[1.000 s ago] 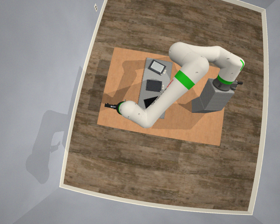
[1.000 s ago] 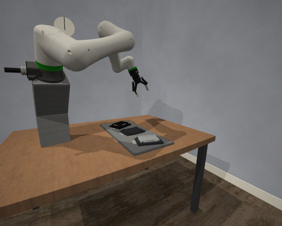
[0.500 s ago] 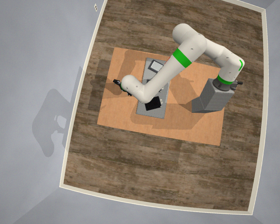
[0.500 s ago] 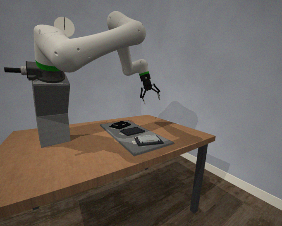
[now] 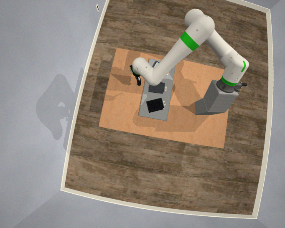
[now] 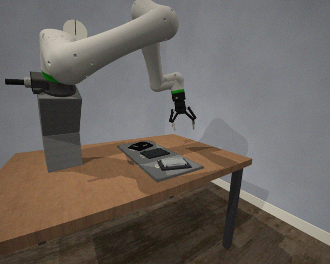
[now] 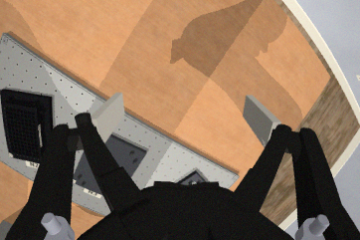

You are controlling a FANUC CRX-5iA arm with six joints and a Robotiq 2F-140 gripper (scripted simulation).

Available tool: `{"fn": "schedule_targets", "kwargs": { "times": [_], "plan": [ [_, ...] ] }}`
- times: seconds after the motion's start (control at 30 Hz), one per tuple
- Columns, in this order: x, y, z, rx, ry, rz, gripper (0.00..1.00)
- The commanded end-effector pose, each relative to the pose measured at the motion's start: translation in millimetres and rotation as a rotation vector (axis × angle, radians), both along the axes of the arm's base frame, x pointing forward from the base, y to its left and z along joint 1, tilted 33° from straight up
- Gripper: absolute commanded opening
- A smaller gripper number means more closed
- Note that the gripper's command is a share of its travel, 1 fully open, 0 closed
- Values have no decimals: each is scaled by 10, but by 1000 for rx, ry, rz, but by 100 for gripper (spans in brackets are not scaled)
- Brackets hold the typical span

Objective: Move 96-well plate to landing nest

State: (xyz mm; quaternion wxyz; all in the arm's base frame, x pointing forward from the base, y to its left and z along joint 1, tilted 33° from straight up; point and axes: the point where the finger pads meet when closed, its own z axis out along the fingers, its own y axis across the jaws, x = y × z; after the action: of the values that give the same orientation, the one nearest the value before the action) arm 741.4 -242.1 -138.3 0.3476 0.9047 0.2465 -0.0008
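Observation:
A grey deck (image 6: 159, 160) on the wooden table carries three nests in a row. A black 96-well plate (image 6: 141, 145) sits on the far nest. It also shows in the overhead view (image 5: 155, 105) and in the wrist view (image 7: 25, 123). The middle nest (image 6: 154, 153) is dark and flat with no plate on it. A white 96-well plate (image 6: 173, 162) sits on the near nest; in the overhead view (image 5: 156, 63) my arm partly hides it. The ID and nest labels are too small to read. My gripper (image 6: 183, 124) is open and empty, high above the table beside the deck, and it also shows in the overhead view (image 5: 138, 80).
The arm's grey pedestal (image 6: 61, 130) stands on the table to the left of the deck. The table's right edge (image 6: 245, 162) and a wall are near the gripper's side.

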Motion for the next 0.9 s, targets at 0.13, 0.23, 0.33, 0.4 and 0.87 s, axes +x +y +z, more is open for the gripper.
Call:
{"fn": "schedule_targets", "kwargs": {
  "times": [0.13,0.23,0.33,0.4,0.87],
  "plan": [
    [-780,-823,171,74,-165,-265,100],
    [-780,-823,171,74,-165,-265,100],
    [-1087,-1057,215,98,-213,-367,100],
    [-1381,-1249,250,119,-257,-461,100],
    [-2513,-1758,346,183,-417,-807,100]
  ]
}}
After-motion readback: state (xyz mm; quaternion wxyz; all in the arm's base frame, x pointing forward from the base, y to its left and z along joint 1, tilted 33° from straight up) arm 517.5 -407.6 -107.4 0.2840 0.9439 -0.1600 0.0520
